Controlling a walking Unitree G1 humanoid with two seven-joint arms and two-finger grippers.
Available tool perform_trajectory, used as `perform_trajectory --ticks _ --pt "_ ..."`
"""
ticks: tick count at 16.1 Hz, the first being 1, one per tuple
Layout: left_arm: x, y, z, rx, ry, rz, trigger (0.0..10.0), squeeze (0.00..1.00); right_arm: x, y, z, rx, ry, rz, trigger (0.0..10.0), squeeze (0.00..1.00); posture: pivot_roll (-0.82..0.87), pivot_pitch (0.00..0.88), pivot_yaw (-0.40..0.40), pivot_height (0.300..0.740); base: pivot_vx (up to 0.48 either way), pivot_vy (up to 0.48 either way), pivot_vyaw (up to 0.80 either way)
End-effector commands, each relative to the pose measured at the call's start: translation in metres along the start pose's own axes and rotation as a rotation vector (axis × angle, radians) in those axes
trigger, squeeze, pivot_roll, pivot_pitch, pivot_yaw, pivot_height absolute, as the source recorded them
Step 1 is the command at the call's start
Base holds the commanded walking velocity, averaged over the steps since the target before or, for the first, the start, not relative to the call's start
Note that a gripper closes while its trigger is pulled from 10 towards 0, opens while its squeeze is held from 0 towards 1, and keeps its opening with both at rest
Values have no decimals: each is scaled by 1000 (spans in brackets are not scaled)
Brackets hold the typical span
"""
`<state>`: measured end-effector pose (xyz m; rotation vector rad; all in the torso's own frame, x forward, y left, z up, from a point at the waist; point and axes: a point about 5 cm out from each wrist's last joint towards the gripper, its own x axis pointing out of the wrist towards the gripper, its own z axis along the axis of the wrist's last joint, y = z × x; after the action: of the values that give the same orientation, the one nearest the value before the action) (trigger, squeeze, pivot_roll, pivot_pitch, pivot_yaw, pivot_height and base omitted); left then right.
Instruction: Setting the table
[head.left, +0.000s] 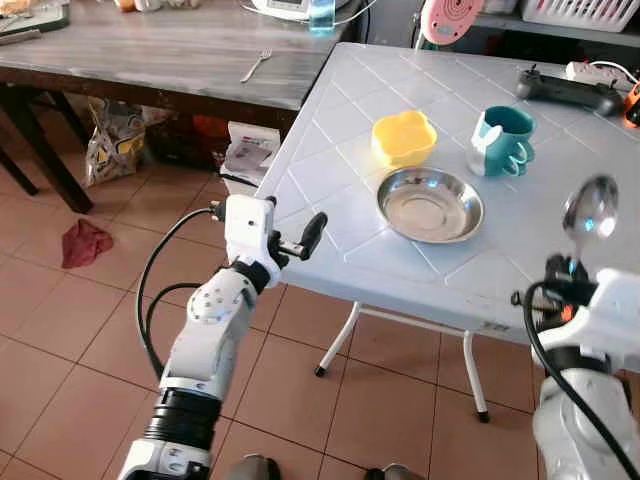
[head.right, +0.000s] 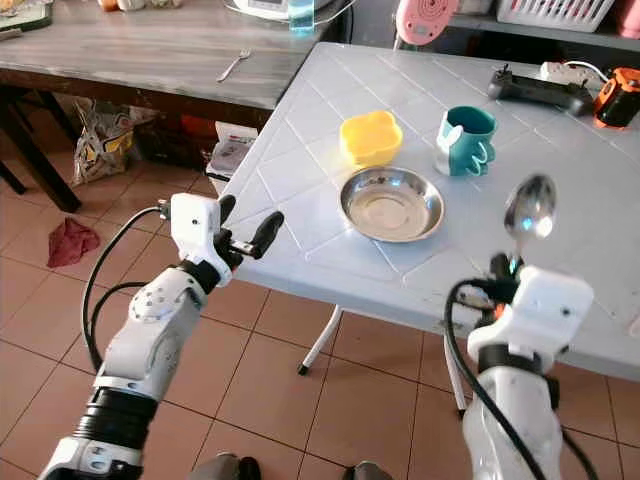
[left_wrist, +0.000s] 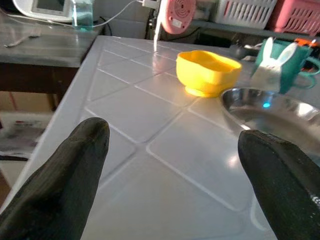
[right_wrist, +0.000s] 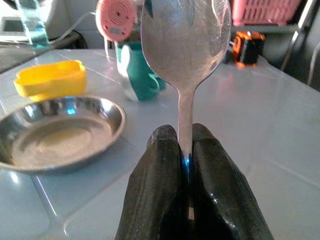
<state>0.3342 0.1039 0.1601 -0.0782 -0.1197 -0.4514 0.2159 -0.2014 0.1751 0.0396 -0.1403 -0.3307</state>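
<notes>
The right gripper (head.right: 512, 268) is grasping the spoon (head.right: 529, 212) only by its thin handle, so it may be slipping over the bench (head.left: 340, 150), while the left gripper (head.left: 298, 240) is waiting released.

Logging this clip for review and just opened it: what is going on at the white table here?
The robot stands at the near edge of the white table, apparently mid table-setting. Its right gripper has its jaws shut on the handle of a metal spoon, held upright with the bowl up, over the table to the right of the steel dish. The left gripper, jaws open and empty, hovers at the table's near-left edge. A yellow bowl and teal mug sit just behind the dish.
</notes>
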Motion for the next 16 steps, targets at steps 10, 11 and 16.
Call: perform_trajectory --ticks 10,11,16 --pt "-2 12 -8 4 11 75 10000 0 -7 -3 2 -29 -37 31 10000 0 -33 109 13 714 0 0 0" --pt "-2 11 -9 4 12 73 10000 0 -7 -2 2 -30 -36 34 10000 0 -33 109 13 714 0 0 0" --pt "-2 8 -10 -11 23 40 10000 0 -6 -1 2 -23 -34 36 10000 0 -28 111 16 714 0 166 -486"
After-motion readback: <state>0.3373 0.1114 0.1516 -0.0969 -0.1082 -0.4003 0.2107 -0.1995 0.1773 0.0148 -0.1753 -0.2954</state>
